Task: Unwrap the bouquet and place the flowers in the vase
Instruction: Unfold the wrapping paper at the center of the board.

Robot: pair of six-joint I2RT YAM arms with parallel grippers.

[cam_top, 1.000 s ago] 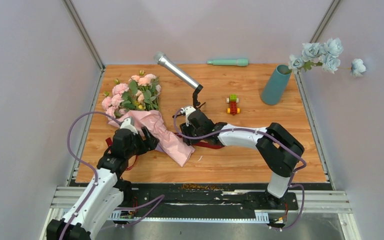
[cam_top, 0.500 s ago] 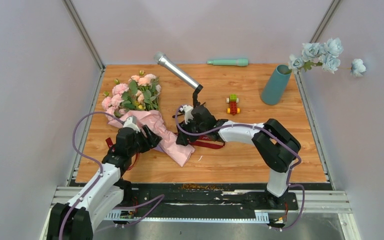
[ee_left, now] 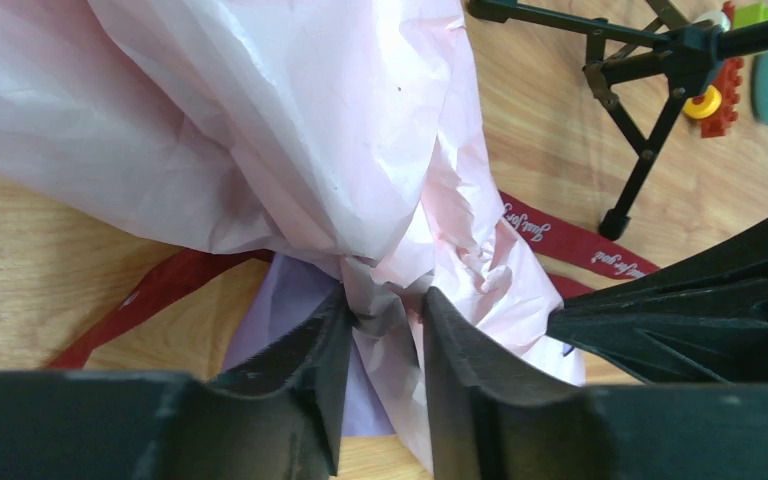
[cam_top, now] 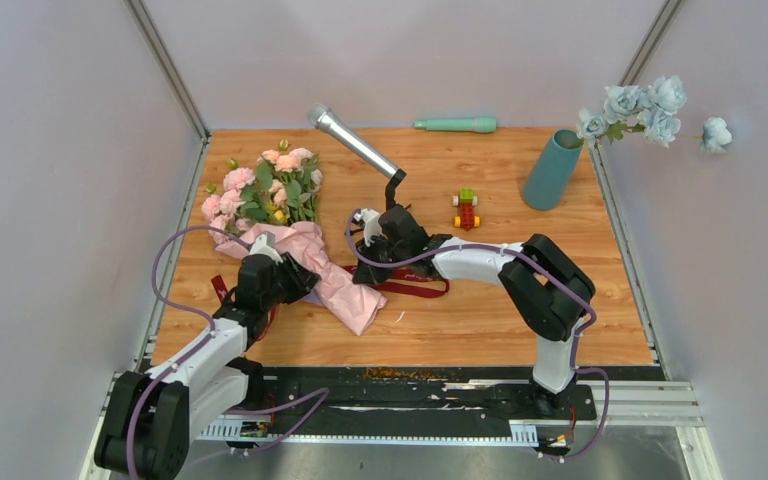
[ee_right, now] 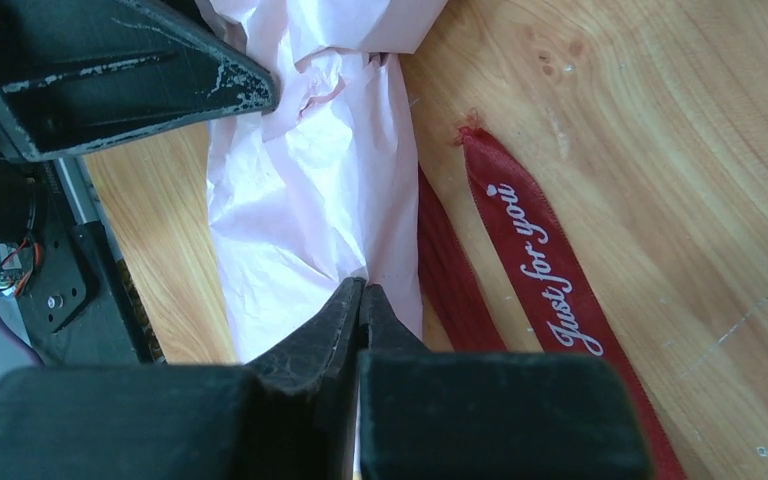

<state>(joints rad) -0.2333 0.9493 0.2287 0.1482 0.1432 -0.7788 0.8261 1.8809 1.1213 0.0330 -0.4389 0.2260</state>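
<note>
you're looking at the bouquet (cam_top: 282, 238) lying left on the table (cam_top: 520, 305), roses pointing back | pink wrap (ee_left: 290, 120) crumpled, red ribbon (ee_right: 540, 270) trailing out | left gripper (ee_left: 385, 322) is pinching a wrap fold — right gripper (ee_right: 362, 300) is sitting pressed together at its edge

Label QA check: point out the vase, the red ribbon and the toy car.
vase (cam_top: 552, 170), top external view, middle of its teal wall.
red ribbon (ee_right: 540, 260), right wrist view, on the printed lettering.
toy car (cam_top: 467, 213), top external view, its red body.
</note>
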